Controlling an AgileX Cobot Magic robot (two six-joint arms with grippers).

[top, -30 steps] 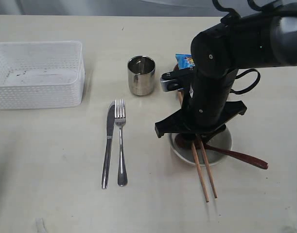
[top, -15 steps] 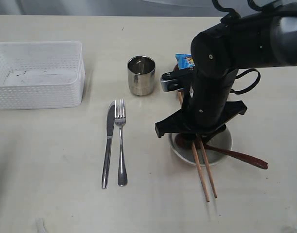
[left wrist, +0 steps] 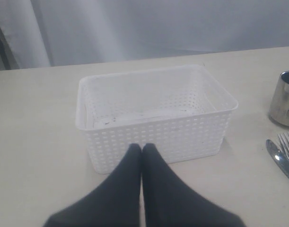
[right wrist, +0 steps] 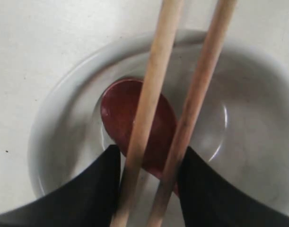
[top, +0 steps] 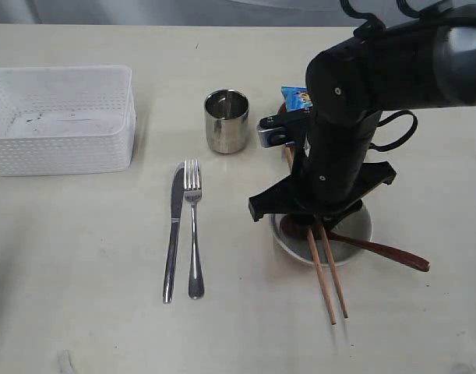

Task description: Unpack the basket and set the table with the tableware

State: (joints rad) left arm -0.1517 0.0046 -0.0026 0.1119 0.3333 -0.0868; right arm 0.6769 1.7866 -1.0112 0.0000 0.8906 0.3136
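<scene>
Right tool grips the chopsticks over the bowl, which holds the spoon; left of the bowl lie fork, knife and cup, farther left the empty basket, so seemingly only releasing the chopsticks remains.

No legible text, brand, number or sign appeared in any view. The blue packet, of which only a corner showed in the exterior view, carried coloured print on its face. That print was too small and too blurred to be read.
</scene>
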